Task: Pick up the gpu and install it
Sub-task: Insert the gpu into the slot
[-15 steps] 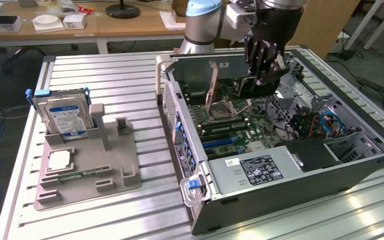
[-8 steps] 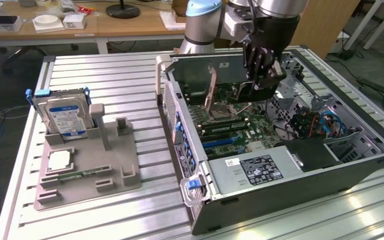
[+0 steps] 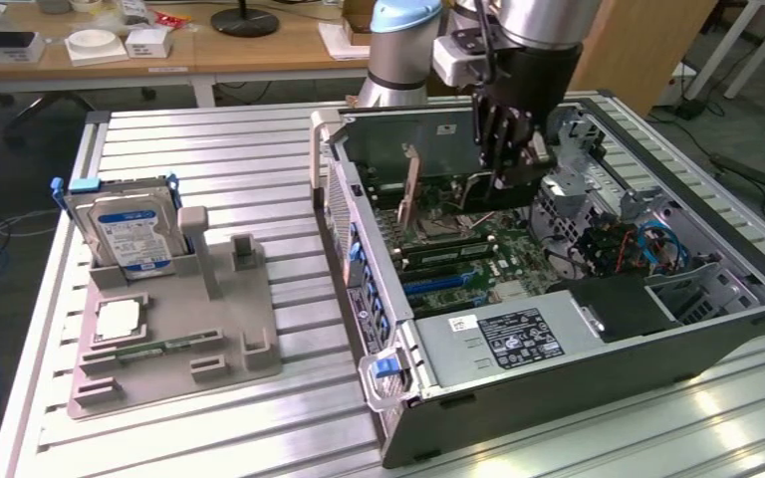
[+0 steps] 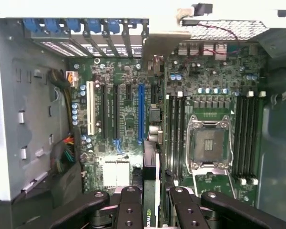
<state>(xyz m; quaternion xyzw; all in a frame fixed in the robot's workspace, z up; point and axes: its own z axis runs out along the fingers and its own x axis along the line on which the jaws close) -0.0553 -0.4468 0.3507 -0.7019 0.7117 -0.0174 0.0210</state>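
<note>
- Well apart from my claw (image 3: 509, 171), toward the exterior view's left, a grey parts holder (image 3: 243, 339) sits on the slatted metal table (image 3: 223, 149).
- In that holder, a hard drive (image 3: 130, 234) with a blue label stands upright at the end away from the camera. A square processor chip (image 3: 120, 319) lies flat nearer the camera, and a narrow green memory stick (image 3: 156, 349) lies just beside it.
- Between the holder and the claw is the rear wall of the open computer case (image 3: 596, 368), which lies on its side with blue clips along that wall.
- The claw hangs from the arm (image 3: 542, 20) inside the case, pointing down over the motherboard (image 4: 128, 124).
- The claw is drawn in narrow and grips the gpu (image 4: 151, 164). The dark card stands on edge between the fingers (image 4: 131, 200), with a green logo label on its upper edge right at the grip.
- The gpu reaches out from the grip toward the slotted rear wall, and its far end is near the long blue expansion slot (image 4: 141, 112). I cannot tell whether its lower edge touches any slot.
- A white slot (image 4: 90, 107) lies on the same side as the blue one, farther from the claw.
- On the other side of the card are the metal-framed processor socket (image 4: 209, 143) and, beyond it, a bank of memory slots (image 4: 248, 138).
- Nearer the camera than the claw, the power supply (image 3: 509, 339) sits in the case corner.
</note>
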